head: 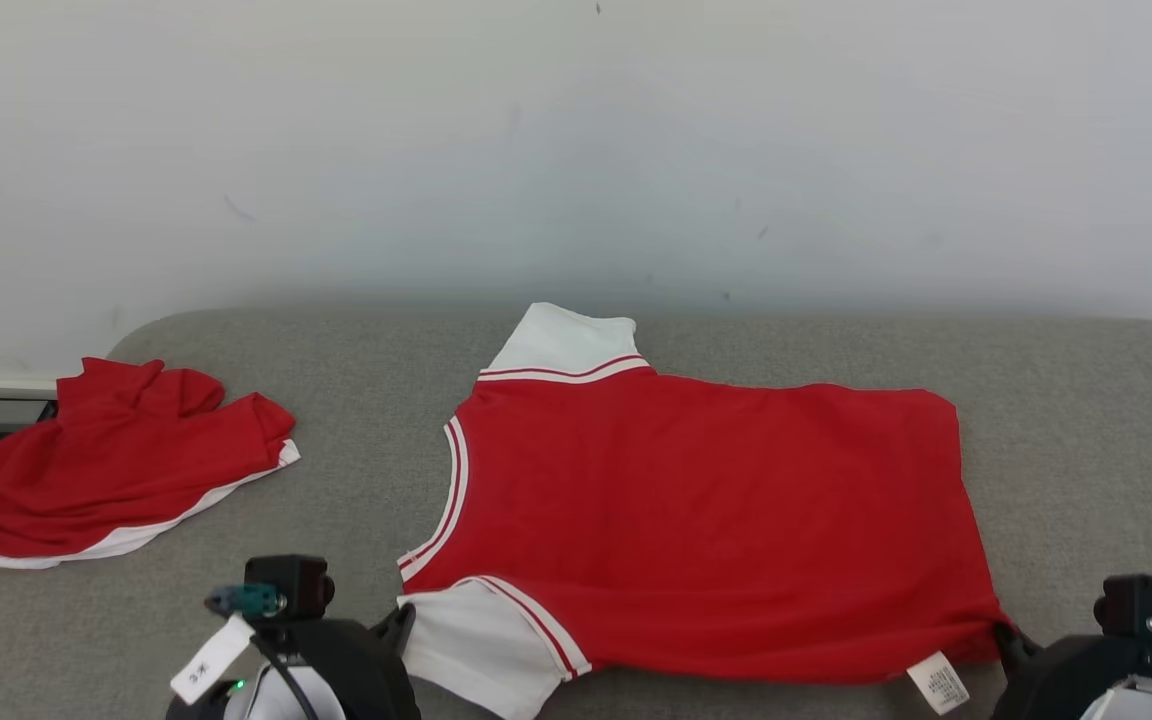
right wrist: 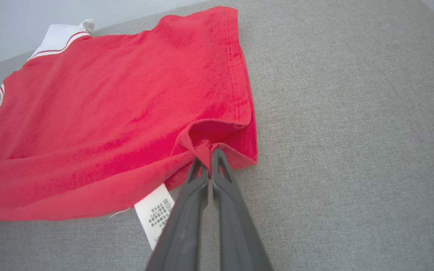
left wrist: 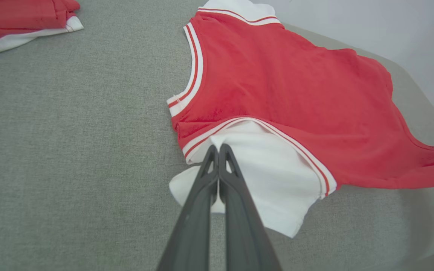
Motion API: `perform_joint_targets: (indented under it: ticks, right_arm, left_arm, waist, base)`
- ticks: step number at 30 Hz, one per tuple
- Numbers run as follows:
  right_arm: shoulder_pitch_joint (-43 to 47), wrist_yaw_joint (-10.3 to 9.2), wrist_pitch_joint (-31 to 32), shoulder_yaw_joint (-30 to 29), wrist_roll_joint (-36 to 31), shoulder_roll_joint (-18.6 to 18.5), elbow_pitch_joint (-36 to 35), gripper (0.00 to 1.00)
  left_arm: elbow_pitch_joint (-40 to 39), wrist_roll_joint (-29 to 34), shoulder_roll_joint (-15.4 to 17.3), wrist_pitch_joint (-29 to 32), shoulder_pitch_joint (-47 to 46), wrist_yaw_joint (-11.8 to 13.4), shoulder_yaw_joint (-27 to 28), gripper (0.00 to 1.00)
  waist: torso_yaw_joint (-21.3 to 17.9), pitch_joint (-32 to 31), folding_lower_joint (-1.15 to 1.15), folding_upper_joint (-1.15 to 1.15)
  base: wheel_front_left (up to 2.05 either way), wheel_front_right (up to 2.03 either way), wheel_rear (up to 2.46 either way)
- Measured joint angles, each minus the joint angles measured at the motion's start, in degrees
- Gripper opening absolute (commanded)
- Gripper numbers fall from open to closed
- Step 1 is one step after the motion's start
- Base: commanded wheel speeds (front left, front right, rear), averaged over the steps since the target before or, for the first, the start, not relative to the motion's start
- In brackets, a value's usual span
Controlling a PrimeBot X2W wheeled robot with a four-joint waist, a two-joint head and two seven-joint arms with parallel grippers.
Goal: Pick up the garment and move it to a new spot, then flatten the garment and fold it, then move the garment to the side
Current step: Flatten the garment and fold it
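Note:
A red garment (head: 696, 520) with white sleeves and striped trim lies spread flat on the grey cushioned surface (head: 236, 620), its collar to the left. My left gripper (head: 401, 625) is shut on the near white sleeve (left wrist: 273, 188) at its striped seam; in the left wrist view the left gripper (left wrist: 217, 148) has its tips pressed together there. My right gripper (head: 1006, 635) is shut on the near hem corner; in the right wrist view the right gripper (right wrist: 206, 156) pinches a raised fold of the red garment (right wrist: 107, 113). A white care label (right wrist: 155, 214) sticks out beside it.
A second red garment (head: 116, 465), folded with a white edge, lies at the surface's left end, also in the left wrist view as the folded garment (left wrist: 21, 22). A pale wall (head: 576, 150) rises behind. Bare grey surface (right wrist: 352, 131) stretches right of the hem.

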Motion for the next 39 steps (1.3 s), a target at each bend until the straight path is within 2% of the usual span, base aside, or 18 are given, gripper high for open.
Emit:
perform_joint_targets:
  ticks: [16, 23, 39]
  right_arm:
    - [-9.8, 0.08, 2.0, 2.8, -0.3, -0.3, 1.5, 0.0]
    - [-12.2, 0.01, 2.5, 3.4, -0.7, 0.3, 3.7, 0.0]
    - [-22.9, -0.45, 0.9, 5.0, -1.7, 1.6, 10.2, 0.0]
  left_arm:
    - [5.9, 1.7, 1.0, 6.0, -13.0, -0.1, -1.3, 0.0]
    - [10.1, 3.6, 1.2, 8.0, -18.3, -2.1, -3.0, 0.0]
    - [18.7, 5.1, 0.6, 8.8, -27.8, -2.0, -3.0, 0.0]
  waist:
    - [-3.2, 3.0, 0.02, 0.0]
    - [-4.9, 4.7, 0.02, 0.0]
    - [-8.8, 8.9, 0.01, 0.0]
  base:
    - [0.0, 0.0, 0.0]
    - [0.0, 0.0, 0.0]
    - [0.0, 0.0, 0.0]
